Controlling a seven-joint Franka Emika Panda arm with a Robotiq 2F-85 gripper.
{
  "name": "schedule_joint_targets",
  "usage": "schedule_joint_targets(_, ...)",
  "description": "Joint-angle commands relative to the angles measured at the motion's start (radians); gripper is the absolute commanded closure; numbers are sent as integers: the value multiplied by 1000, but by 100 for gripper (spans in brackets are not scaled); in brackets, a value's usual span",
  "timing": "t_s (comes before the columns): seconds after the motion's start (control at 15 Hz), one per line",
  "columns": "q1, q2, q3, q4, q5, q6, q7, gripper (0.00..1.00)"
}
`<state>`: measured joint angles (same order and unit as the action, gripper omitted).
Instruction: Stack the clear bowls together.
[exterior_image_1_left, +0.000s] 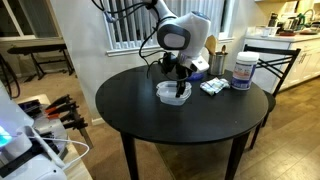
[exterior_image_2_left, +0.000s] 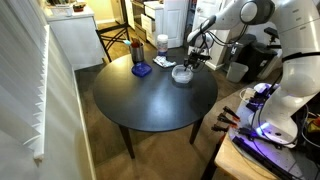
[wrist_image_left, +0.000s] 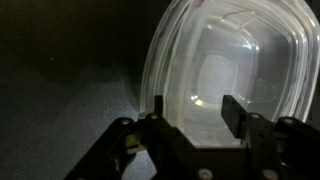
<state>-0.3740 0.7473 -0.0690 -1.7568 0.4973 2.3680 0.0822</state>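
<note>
On the table (exterior_image_1_left: 150, 115), two clear bowls (wrist_image_left: 230, 60) nest.

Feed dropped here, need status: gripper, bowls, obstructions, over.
Gripper low over the clear bowls, jaws apart. Bowls look nested, rims doubled in wrist view. White jar off to the side, not blocking.

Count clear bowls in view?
1 for certain: a clear bowl on the table under the gripper. The wrist view shows doubled rims, so a second may be nested inside.
</note>
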Motion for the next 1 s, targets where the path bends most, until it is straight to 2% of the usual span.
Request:
schedule_joint_targets(0.0, -12, -130, 0, -129, -33, -13, -107, 6)
schedule_joint_targets(0.13, -24, -210, -2, -198, -35, -3, -178, 1)
schedule_joint_targets(0.33, -20, -298, -22, -256, -64, -41, -239, 0)
schedule_joint_targets(0.93, 19, -431, -47, -371, -97, -34, -286, 0)
